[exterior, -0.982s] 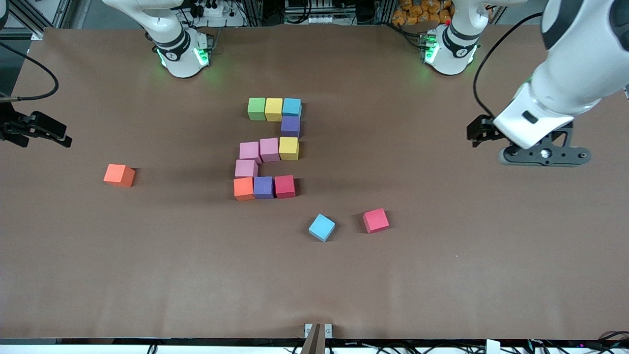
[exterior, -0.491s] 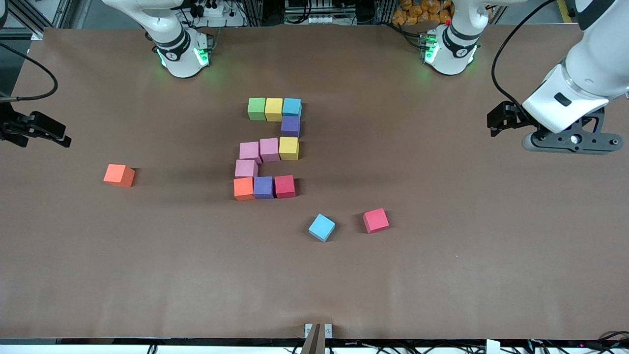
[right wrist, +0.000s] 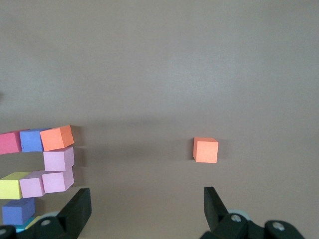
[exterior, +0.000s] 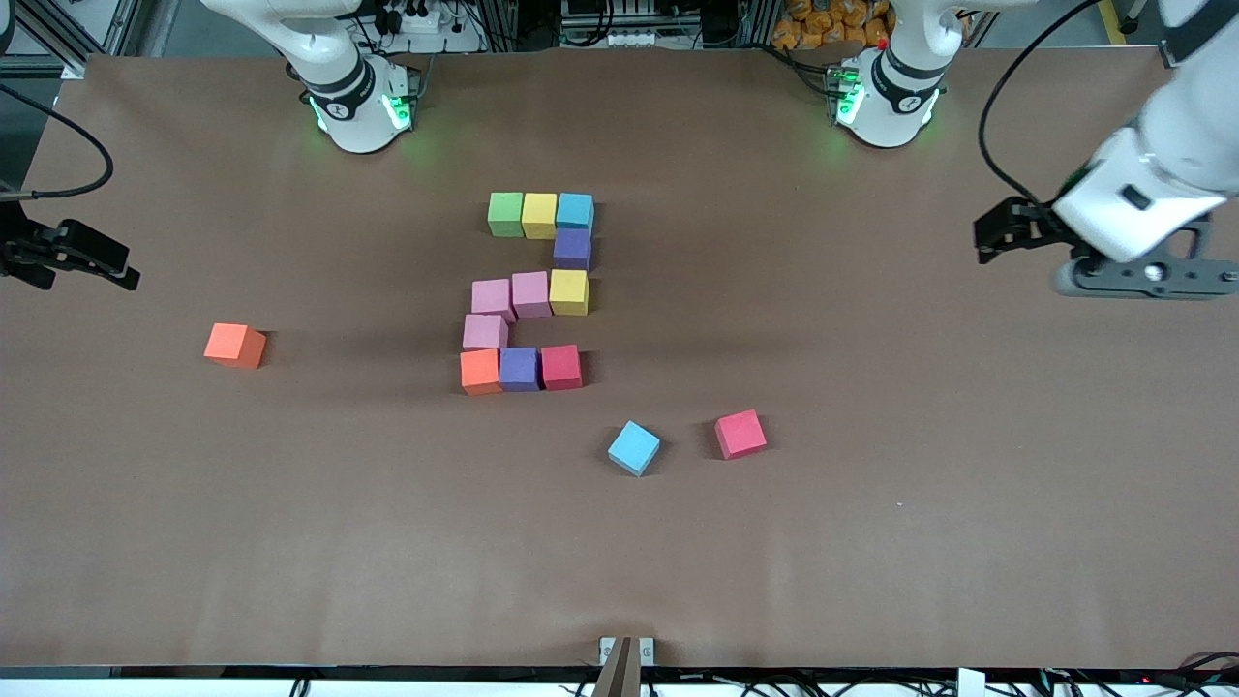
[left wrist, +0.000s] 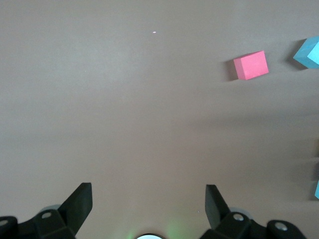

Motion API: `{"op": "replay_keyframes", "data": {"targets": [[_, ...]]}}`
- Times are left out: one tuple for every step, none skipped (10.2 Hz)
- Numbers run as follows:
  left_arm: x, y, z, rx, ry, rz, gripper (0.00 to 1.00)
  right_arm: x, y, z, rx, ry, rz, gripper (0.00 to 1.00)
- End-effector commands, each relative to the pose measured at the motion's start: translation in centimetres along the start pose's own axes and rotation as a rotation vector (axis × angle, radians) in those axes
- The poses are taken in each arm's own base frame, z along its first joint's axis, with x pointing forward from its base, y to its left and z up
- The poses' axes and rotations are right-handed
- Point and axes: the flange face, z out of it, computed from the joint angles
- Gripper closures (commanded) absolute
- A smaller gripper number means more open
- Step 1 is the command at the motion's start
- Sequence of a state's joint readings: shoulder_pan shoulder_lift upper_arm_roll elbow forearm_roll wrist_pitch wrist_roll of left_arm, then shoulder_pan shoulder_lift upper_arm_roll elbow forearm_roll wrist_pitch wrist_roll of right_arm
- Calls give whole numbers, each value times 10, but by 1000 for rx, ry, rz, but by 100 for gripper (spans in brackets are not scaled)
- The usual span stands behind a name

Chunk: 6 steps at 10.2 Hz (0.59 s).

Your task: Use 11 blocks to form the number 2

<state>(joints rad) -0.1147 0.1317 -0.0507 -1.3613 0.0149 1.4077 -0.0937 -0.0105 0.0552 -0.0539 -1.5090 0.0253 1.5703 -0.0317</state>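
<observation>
Brown paper covers the table (exterior: 871, 542) edge to edge, with wide bare stretches along the edge nearest the front camera and at both ends. Near the middle sits the number 2 (exterior: 530, 290), built of touching blocks: green (exterior: 504, 214), yellow (exterior: 539, 215) and light blue (exterior: 574, 211) in the row closest to the bases, a purple one (exterior: 572, 249) under the blue, then pink (exterior: 493, 297), pink (exterior: 530, 293), yellow (exterior: 568, 291), a single pink (exterior: 484, 332), and orange (exterior: 480, 371), purple (exterior: 519, 369), red (exterior: 560, 367) in the row closest to the camera. The pink blocks sit slightly askew.

Three loose blocks lie apart from it: a spare orange block (exterior: 234, 345) toward the right arm's end, and a spare blue block (exterior: 634, 447) with a spare red block (exterior: 740, 434) beside it, both nearer the camera than the digit, well apart from it.

Left gripper (exterior: 1133, 279) hangs in the air over bare table at the left arm's end, wrist angled, fingers (left wrist: 79, 204) spread wide and empty. Right gripper (exterior: 73, 257) hangs at the table edge at the right arm's end, fingers (right wrist: 77, 209) spread apart, holding nothing; its wrist view looks across at the spare orange block (right wrist: 206, 150) and the digit.
</observation>
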Motion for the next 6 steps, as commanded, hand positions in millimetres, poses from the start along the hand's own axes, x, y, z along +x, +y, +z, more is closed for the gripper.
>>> {"op": "replay_keyframes", "data": {"targets": [[-17,-35,-9,-24,8,-12,0,-3,3,-6,9,-1,-7,0],[-17,-42,-7,-23,5,-22,0,-3,3,-6,9,-1,-6,0],[-17,-50,-7,-17,4,-35,0,-3,3,-6,9,0,-7,0],[-17,-56,-7,-16,1,-40,0,-3,3,-6,9,-1,-7,0],[-18,-60,-6,-17,-2,-43,0,-3,3,-6,9,1,-6,0],[-18,-59,-6,-16,-2,-41,0,-3,3,-6,9,1,-6,0]]}}
